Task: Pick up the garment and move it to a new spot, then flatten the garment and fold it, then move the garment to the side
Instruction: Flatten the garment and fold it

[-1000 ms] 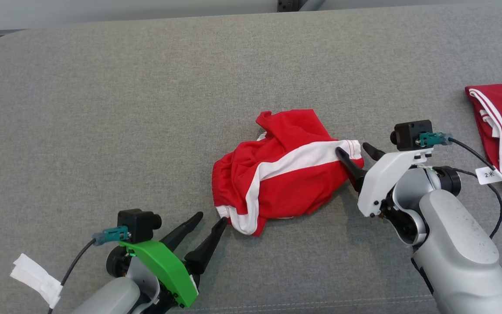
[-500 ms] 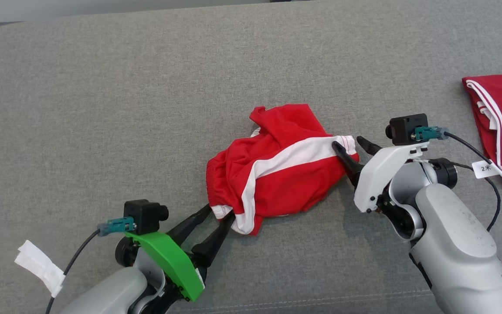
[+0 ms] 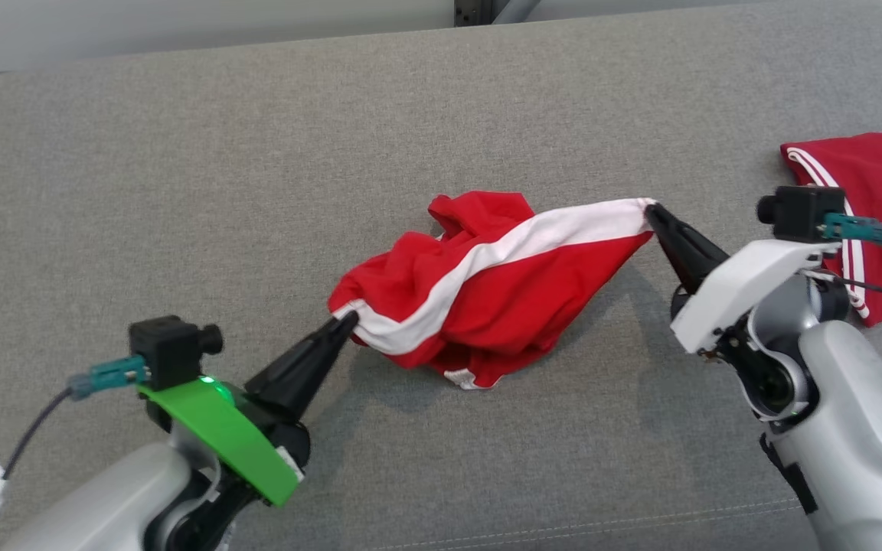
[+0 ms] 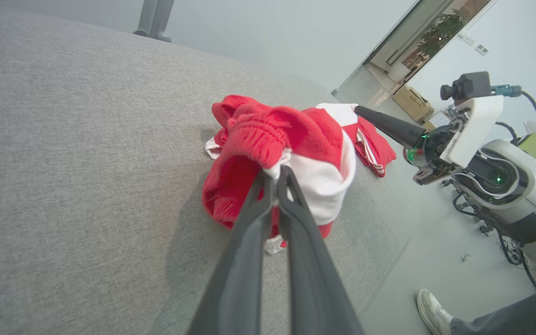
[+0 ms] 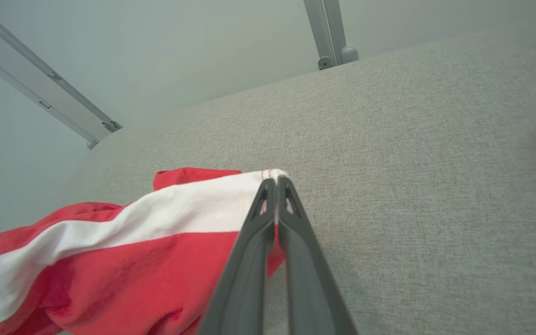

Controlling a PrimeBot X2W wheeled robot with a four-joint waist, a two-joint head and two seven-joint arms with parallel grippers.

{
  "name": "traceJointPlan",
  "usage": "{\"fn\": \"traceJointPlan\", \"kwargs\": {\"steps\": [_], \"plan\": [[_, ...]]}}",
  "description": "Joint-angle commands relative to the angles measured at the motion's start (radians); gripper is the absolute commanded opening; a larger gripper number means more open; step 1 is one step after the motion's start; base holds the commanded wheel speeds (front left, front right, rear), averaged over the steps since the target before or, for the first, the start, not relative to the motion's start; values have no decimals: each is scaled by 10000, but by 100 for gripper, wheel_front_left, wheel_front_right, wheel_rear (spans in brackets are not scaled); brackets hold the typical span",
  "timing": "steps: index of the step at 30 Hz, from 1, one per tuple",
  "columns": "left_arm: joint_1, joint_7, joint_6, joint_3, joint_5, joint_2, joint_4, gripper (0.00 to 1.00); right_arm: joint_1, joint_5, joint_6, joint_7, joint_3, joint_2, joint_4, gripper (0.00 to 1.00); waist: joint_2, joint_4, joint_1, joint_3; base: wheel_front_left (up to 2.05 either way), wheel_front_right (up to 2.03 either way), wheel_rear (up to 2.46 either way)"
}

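Head view: my left end effector (image 3: 345, 321) and right end effector (image 3: 651, 210), spread a second ago, now pinch opposite ends of the shorts (image 3: 487, 306), pulled taut over mid surface (image 3: 181, 191); pickup starting, I reckon.

Red-and-white garment (image 3: 487, 287) stretched between left hand (image 3: 347, 320), right hand (image 3: 651, 210), grey surface (image 3: 181, 191)
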Motion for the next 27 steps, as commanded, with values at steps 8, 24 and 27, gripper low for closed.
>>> {"fn": "traceJointPlan", "kwargs": {"steps": [8, 24, 27], "plan": [[1444, -66, 156, 2296, 159, 1133, -2293, 0, 2261, 1036, -2, 375, -1613, -617, -2896, 0, 113, -310, -1, -610, 0, 0, 0], [-2682, 3075, 970, 4062, -723, 2363, -3713, 0, -1016, -210, 0, 2976, -3177, 125, -5992, 0, 113, -898, -1, 2222, 0, 0, 0], [-4801, 3924, 934, 3941, 127, 1876, -2157, 0, -3378, -1129, 0, 2904, -2866, 914, -4605, 0, 113, -885, -1, 3030, 0, 0, 0]]}}
